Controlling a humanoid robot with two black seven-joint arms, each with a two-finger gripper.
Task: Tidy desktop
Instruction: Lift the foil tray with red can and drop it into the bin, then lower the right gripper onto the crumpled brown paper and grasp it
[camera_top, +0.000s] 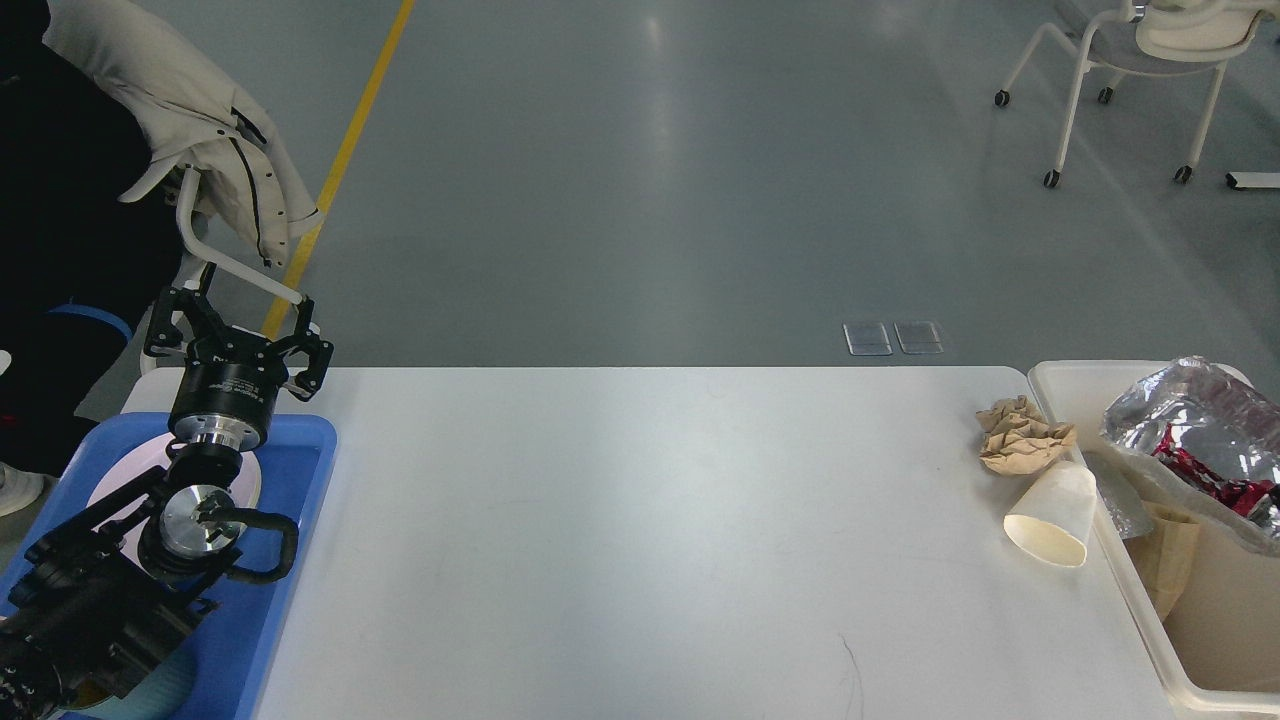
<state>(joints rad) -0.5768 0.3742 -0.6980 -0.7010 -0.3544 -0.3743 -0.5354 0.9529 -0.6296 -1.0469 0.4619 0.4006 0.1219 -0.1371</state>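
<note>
The white desktop (620, 540) fills the lower part of the head view. On its right end lie a crumpled brown paper ball (1022, 435) and a tipped white paper cup (1052, 512), both beside the bin. A crinkled silver foil bag (1190, 415) with a crushed red can (1205, 470) inside sits over the cream bin (1130, 600) at the right edge. Of my right gripper only a dark sliver (1273, 497) shows at the frame edge, against the bag. My left gripper (237, 345) is open and empty, above the far end of the blue tray.
The blue tray (290, 560) at the left end of the desktop holds a white plate (110, 495), partly hidden by my left arm. The bin also holds brown paper (1170, 560). A chair with a coat (200, 110) stands behind the left corner.
</note>
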